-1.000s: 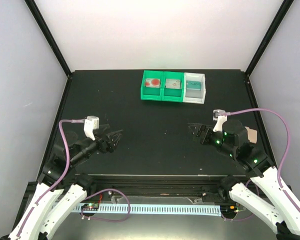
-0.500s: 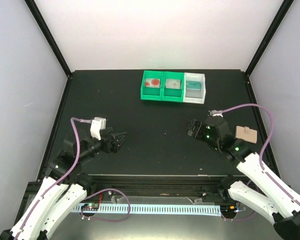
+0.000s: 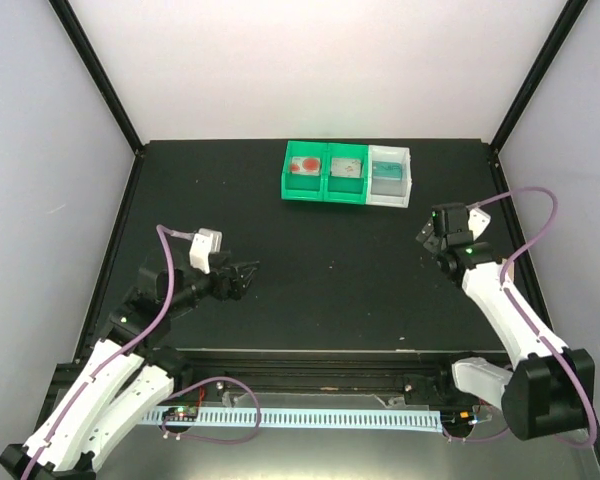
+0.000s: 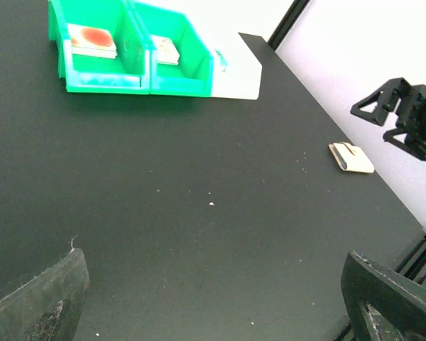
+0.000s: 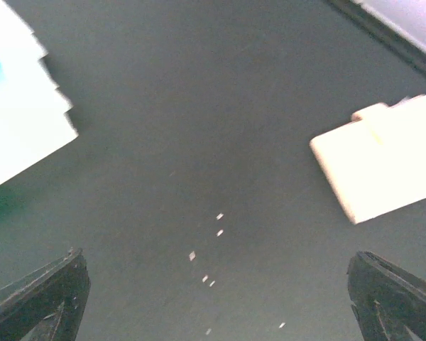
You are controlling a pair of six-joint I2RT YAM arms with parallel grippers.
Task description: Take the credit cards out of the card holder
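My right fingers (image 5: pixel 39 298), spread wide and empty, have swung out toward the right edge of the tabletop (image 3: pixel 310 260), so the closed card holder (image 5: pixel 383 156) now lies flat just ahead. My left fingers (image 4: pixel 35 302) gape too. The credit cards stay unseen, presumably inside.

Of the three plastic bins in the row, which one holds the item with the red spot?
The leftmost green plastic bin; the middle green bin holds a pale item, the white bin a teal one.
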